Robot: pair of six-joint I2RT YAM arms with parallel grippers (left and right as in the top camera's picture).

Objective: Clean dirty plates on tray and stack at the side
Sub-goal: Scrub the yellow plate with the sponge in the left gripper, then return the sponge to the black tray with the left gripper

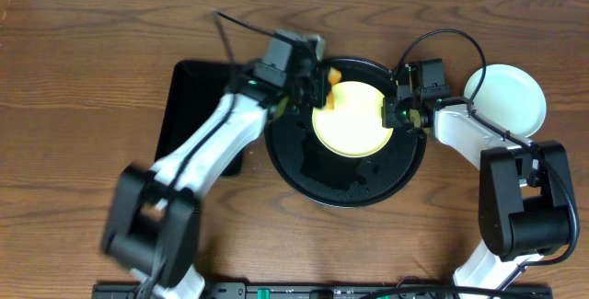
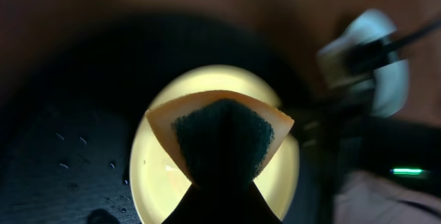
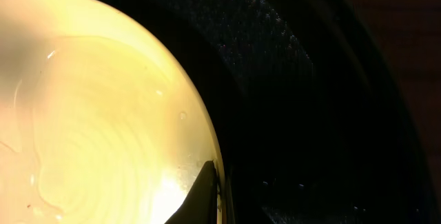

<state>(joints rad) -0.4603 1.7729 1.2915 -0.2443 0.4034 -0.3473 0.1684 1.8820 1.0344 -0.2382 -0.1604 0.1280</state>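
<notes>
Yellow plate (image 1: 350,122): it lies flat inside the round tray, toward the far side. From the right wrist I see wet swirls across its face.
Round tray (image 1: 317,172): black with a raised rim, it sits at the middle of the table. I see only this one plate in it.
Water drops (image 2: 69,156): small beads are scattered on the tray floor to the left of the plate.
Sponge (image 2: 220,138): orange with a dark scrubbing face, it is folded into a wedge over the plate's far left part. I cannot tell whether it touches the plate.
Left gripper (image 1: 322,86): it is clamped on the sponge, with the jaws pinching it from behind (the left wrist view shows that wedge at its middle).
Right gripper (image 1: 398,111): it is at the plate's right edge with the jaws pressed together. One dark fingertip (image 3: 200,195) shows right on the rim. I cannot tell whether the rim is caught between the jaws.
Pale plate (image 1: 506,99): whitish green, it rests on the bare table to the right of the round tray and apart from it, behind the right arm. I cannot say whether it is one plate or a stack.
Rectangular tray (image 1: 191,106): black, just left of the round tray and partly under the left arm.
Table (image 1: 83,60): brown wood grain.
</notes>
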